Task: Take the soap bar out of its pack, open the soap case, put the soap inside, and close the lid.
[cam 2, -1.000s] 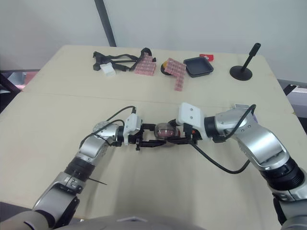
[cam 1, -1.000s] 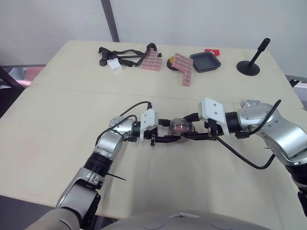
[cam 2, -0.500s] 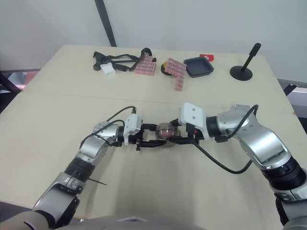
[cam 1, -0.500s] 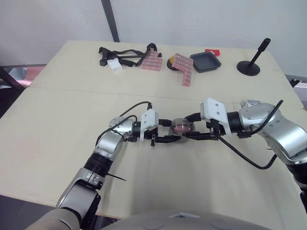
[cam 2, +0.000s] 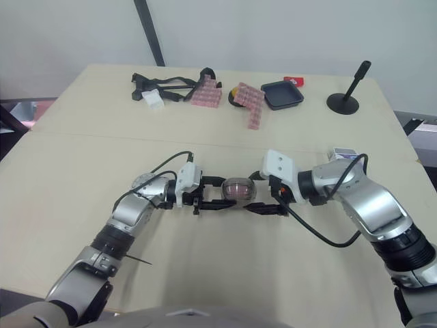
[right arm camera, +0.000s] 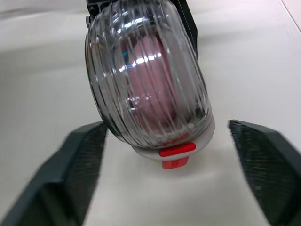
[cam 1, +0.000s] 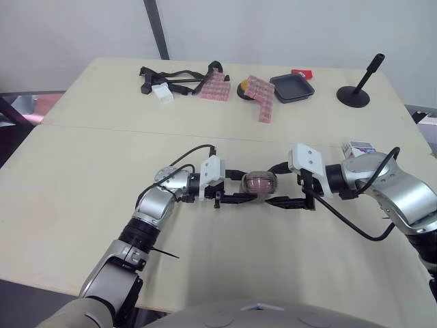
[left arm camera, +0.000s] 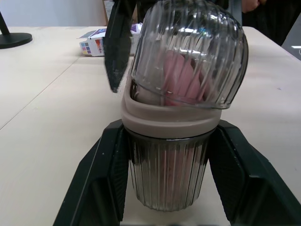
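The soap case (cam 1: 259, 182) stands on the table's middle, a ribbed clear lid (left arm camera: 188, 52) down over the pink soap (right arm camera: 150, 75) on a beige rim. A red latch (right arm camera: 176, 155) shows on the side facing my right arm. My left gripper (cam 1: 248, 188) is shut on the case's ribbed base (left arm camera: 167, 179), one black finger (left arm camera: 101, 179) on each side. My right gripper (cam 1: 274, 186) hangs just right of the case, apart from it, open with its fingers (right arm camera: 80, 160) spread wide. A small white printed box (cam 1: 358, 147), probably the soap's pack, lies behind my right arm.
Along the far edge lie black straps (cam 1: 171, 78), two pink patterned packs (cam 1: 261, 96), a black tray (cam 1: 292, 88) and a black stand (cam 1: 355, 92). A seam (cam 1: 102, 128) runs across the tabletop behind the case.
My right gripper has drawn back to the right, off the case, with its fingers spread. The left gripper and the case have stayed put.
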Controlling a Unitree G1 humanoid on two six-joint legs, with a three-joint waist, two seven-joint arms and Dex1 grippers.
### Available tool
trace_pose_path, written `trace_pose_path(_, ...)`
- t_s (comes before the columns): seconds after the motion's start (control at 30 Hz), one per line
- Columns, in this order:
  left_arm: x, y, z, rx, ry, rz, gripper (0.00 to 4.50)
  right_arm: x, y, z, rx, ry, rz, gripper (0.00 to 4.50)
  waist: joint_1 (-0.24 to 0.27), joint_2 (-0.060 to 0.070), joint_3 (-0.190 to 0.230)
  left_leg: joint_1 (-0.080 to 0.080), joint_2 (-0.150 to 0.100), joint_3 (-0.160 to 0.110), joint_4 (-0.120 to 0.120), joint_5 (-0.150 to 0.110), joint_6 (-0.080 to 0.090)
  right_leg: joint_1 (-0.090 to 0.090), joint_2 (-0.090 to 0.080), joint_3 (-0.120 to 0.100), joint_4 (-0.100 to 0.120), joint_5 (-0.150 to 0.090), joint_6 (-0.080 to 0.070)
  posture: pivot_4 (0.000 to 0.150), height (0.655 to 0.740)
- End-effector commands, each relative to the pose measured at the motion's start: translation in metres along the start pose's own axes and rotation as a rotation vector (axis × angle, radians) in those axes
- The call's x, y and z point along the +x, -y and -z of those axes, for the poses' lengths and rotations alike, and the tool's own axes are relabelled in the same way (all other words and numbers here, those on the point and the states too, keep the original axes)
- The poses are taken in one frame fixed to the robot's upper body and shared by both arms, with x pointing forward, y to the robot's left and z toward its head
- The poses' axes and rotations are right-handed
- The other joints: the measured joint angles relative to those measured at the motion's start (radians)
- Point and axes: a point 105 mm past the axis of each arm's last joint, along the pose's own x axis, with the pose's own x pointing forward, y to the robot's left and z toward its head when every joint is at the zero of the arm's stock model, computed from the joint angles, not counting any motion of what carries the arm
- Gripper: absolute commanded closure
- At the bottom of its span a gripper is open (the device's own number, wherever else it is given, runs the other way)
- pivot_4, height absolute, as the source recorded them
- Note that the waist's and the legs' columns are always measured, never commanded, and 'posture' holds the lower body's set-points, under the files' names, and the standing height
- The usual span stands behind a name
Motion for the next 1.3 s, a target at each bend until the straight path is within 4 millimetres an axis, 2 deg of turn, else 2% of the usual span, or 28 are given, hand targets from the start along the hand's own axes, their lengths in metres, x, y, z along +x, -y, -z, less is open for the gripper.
trace_pose_path(0.03, -0.001, -0.003, -0.007, 0.033, 0.010, -0.009, 2.57, -0.004, 0.000, -0.007, -0.042, 0.003, 0.010, 0.07, 0.001, 0.000, 0.000, 0.000, 0.000, 0.000, 0.000, 0.000, 0.000, 0.000, 0.000, 0.000, 0.000, 0.000, 0.000, 0.150, 0.7398)
trace_pose_path(0.23, 0.000, -0.003, -0.007, 0.030, 0.012, -0.012, 2.57, -0.004, -0.001, 0.001, -0.038, -0.014, 0.032, 0.07, 0.001, 0.000, 0.000, 0.000, 0.000, 0.000, 0.000, 0.000, 0.000, 0.000, 0.000, 0.000, 0.000, 0.000, 0.000, 0.150, 0.7398)
trace_pose_path(0.43, -0.002, -0.004, -0.005, 0.017, 0.012, -0.032, 2.57, -0.007, -0.005, 0.021, -0.044, 0.001, 0.111, 0.07, 0.003, 0.000, 0.000, -0.001, 0.000, 0.000, 0.000, 0.000, 0.000, 0.000, 0.000, 0.000, -0.001, 0.000, 0.000, 0.150, 0.7398)
trace_pose_path(0.5, -0.003, -0.004, -0.004, -0.011, 0.011, -0.036, 2.57, -0.012, -0.003, 0.033, -0.027, -0.032, 0.150, 0.07, 0.002, 0.000, 0.000, -0.001, 0.000, 0.000, 0.000, 0.000, 0.000, 0.000, 0.000, 0.000, -0.001, 0.000, 0.000, 0.150, 0.7398)
trace_pose_path(0.6, -0.005, -0.005, -0.005, -0.136, 0.019, -0.029, 2.57, -0.016, -0.004, 0.043, 0.008, -0.024, 0.189, 0.07, 0.000, 0.000, 0.000, 0.000, 0.000, 0.000, 0.000, 0.000, 0.000, 0.000, -0.001, 0.000, -0.001, 0.000, 0.000, 0.150, 0.7398)
trace_pose_path(0.7, -0.006, -0.002, -0.006, -0.309, 0.012, 0.010, 2.57, -0.017, -0.005, 0.049, 0.049, -0.008, 0.224, 0.07, -0.002, 0.000, 0.000, 0.000, 0.000, 0.000, -0.001, 0.000, 0.000, 0.000, 0.000, 0.000, -0.001, 0.000, 0.000, 0.150, 0.7398)
trace_pose_path(0.83, -0.009, -0.004, -0.010, -0.454, -0.003, 0.018, 2.57, -0.019, 0.001, 0.053, 0.081, 0.006, 0.302, 0.07, -0.002, 0.000, 0.000, 0.000, 0.000, 0.000, -0.001, 0.000, 0.000, 0.000, 0.000, 0.000, -0.001, 0.000, 0.000, 0.150, 0.7398)
trace_pose_path(0.87, -0.009, -0.007, -0.010, -0.474, -0.008, 0.004, 1.52, -0.019, 0.003, 0.053, 0.091, 0.015, 0.322, 0.00, -0.002, 0.000, 0.000, 0.000, 0.000, 0.000, -0.001, 0.000, 0.000, 0.000, 0.000, 0.000, -0.002, 0.000, 0.000, 0.150, 0.7398)
trace_pose_path(1.0, -0.012, -0.016, -0.009, -0.492, -0.028, -0.033, 0.19, -0.020, 0.006, 0.051, 0.114, 0.042, 0.366, 0.00, -0.001, 0.000, 0.000, 0.000, 0.000, 0.000, -0.001, 0.000, 0.000, 0.000, -0.001, 0.000, -0.002, 0.000, 0.000, 0.150, 0.7398)
trace_pose_path(1.03, -0.013, -0.019, -0.009, -0.481, -0.039, -0.045, 0.01, -0.021, 0.006, 0.050, 0.119, 0.053, 0.379, 0.00, -0.001, 0.000, 0.000, -0.001, 0.000, 0.000, -0.001, 0.000, 0.000, 0.000, 0.000, 0.000, -0.002, 0.000, 0.000, 0.150, 0.7398)
trace_pose_path(1.3, -0.037, -0.034, -0.009, -0.243, -0.154, -0.129, 0.01, -0.040, 0.022, 0.051, 0.160, 0.140, 0.597, 0.00, -0.001, 0.000, 0.000, -0.001, 0.000, 0.000, -0.002, 0.000, 0.000, 0.000, 0.000, -0.001, -0.004, 0.000, 0.000, 0.150, 0.7398)
